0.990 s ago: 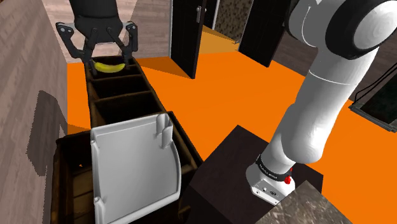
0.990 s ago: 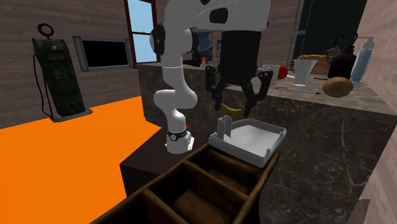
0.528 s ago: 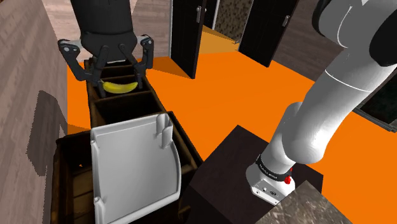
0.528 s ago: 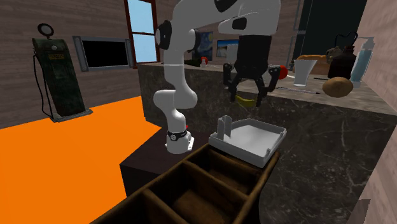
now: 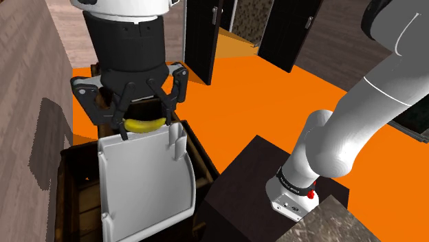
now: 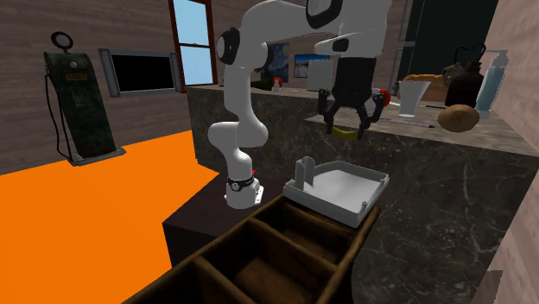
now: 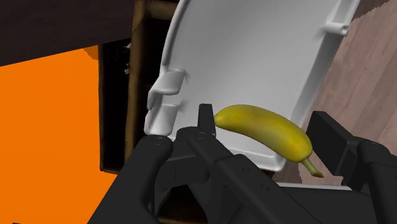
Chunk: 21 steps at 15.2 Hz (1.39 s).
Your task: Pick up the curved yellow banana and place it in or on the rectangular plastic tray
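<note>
Gripper [image 5: 146, 122] clamped on the banana [image 5: 141, 126], left of centre in the shoulder view, aloft above the white tray [image 5: 148, 182]. Judged light and firm-skinned but bruisable, smooth and apt to roll between the pads. The fingers hold it by its two ends. No brand, label or lettering legible on either.
</note>
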### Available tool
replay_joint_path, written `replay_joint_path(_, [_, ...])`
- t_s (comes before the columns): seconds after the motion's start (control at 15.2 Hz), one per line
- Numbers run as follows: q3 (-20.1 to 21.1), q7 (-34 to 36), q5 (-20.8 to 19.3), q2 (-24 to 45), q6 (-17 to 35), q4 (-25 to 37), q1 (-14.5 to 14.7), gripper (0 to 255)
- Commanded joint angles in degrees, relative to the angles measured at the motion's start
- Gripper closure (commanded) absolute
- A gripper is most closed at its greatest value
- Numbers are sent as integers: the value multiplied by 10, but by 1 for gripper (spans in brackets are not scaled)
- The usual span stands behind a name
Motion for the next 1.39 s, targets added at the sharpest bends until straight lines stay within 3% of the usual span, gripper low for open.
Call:
replay_joint_path(0.0, [1,0,2,-3,16,-19,1,255])
replay_joint_path(0.59, [2,-3,8,-11,84,-93,4,255])
replay_joint_path(1.06, [2,-3,8,-11,84,-93,4,255])
replay_joint_path(1.12, [2,-3,8,-11,84,-93,4,0])
replay_joint_path(1.32, [2,-3,8,-11,84,-93,4,0])
